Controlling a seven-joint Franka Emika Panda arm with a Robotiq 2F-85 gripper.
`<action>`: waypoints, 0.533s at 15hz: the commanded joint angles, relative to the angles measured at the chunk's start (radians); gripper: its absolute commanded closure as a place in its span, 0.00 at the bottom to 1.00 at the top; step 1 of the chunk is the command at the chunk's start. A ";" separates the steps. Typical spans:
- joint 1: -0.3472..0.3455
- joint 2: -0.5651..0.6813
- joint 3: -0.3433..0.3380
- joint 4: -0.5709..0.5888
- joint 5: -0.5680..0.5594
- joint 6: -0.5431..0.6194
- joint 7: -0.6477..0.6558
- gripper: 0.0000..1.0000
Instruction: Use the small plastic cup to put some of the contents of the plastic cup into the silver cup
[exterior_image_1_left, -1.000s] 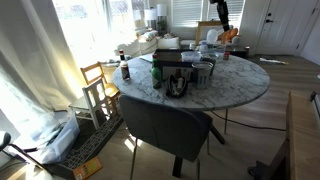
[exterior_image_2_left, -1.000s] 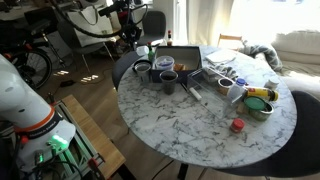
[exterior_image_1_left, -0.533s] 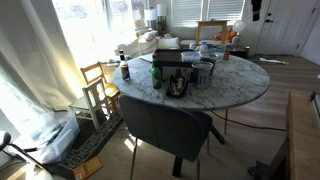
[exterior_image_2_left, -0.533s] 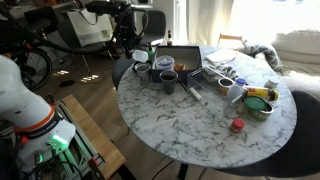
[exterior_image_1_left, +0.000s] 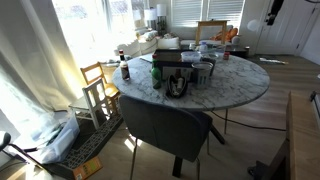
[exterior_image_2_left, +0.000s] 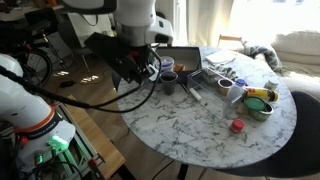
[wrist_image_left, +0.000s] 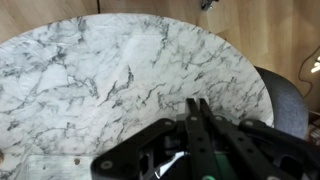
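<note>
Blown-out window daylight glares in both exterior views; the wrist view looks soft.

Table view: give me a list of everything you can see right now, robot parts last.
Round marble table: one, white with grey veins, centre.
Black rectangular tray: one, on the table.
Dark round cups: two visible, dark grey, beside the tray.
Small red object: one, alone on the marble.
Round tin: one, green lid, near the table edge.
Dark bottle: one, on the table edge.
Dark upholstered chairs: two, at the table.
Slatted wooden chairs: two, by the curtain.
Robot arm: white and black, over the table.
Gripper: black, shut, a whitish round thing held in it.
</note>
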 joint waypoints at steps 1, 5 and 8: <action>-0.040 0.024 0.012 0.005 0.023 -0.001 -0.035 0.96; -0.047 0.019 0.047 0.006 0.022 -0.001 -0.025 0.96; -0.048 0.019 0.050 0.007 0.022 -0.001 -0.024 0.96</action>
